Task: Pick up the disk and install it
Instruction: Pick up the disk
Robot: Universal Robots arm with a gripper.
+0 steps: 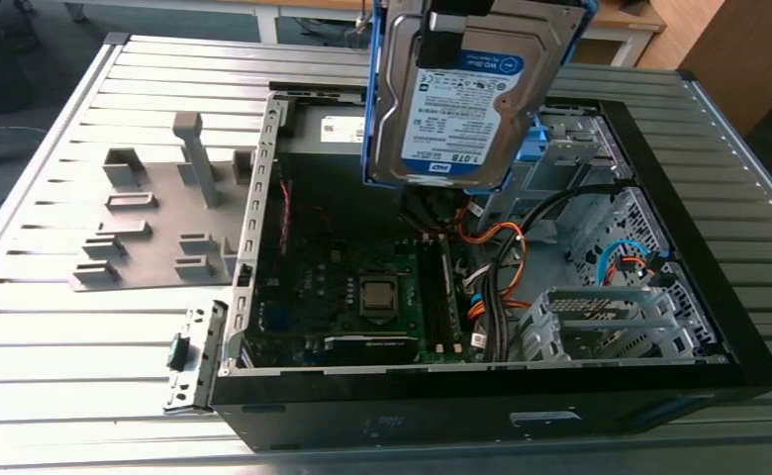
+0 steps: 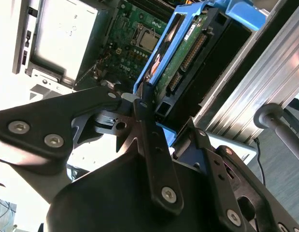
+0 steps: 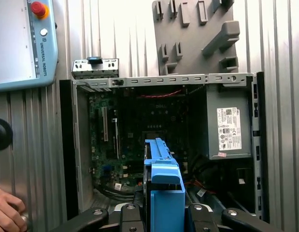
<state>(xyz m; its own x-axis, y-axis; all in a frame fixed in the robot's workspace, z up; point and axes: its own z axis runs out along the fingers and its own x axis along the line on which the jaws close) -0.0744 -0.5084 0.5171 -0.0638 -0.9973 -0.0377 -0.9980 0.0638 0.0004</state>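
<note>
The disk (image 1: pixel 472 89), a silver-grey drive with a white and blue label in a blue plastic frame, hangs upright above the open computer case (image 1: pixel 492 396). In the exterior view it is over the case's far middle, near the drive bay (image 1: pixel 584 148). My gripper (image 2: pixel 142 99) is shut on the disk's blue frame. The second wrist view shows the disk's green circuit-board side (image 2: pixel 183 53). In the first wrist view the blue frame (image 3: pixel 163 193) stands edge-on between the black fingers (image 3: pixel 130 215), above the motherboard (image 3: pixel 139 125).
A grey power supply (image 3: pixel 226 125) with a white sticker sits inside the case. Orange and black cables (image 1: pixel 492 267) run across the case. A grey fixture plate (image 1: pixel 161 218) lies on the slatted table beside the case. A teach pendant (image 3: pixel 23 43) and a person's hand (image 3: pixel 7 212) are at the table's side.
</note>
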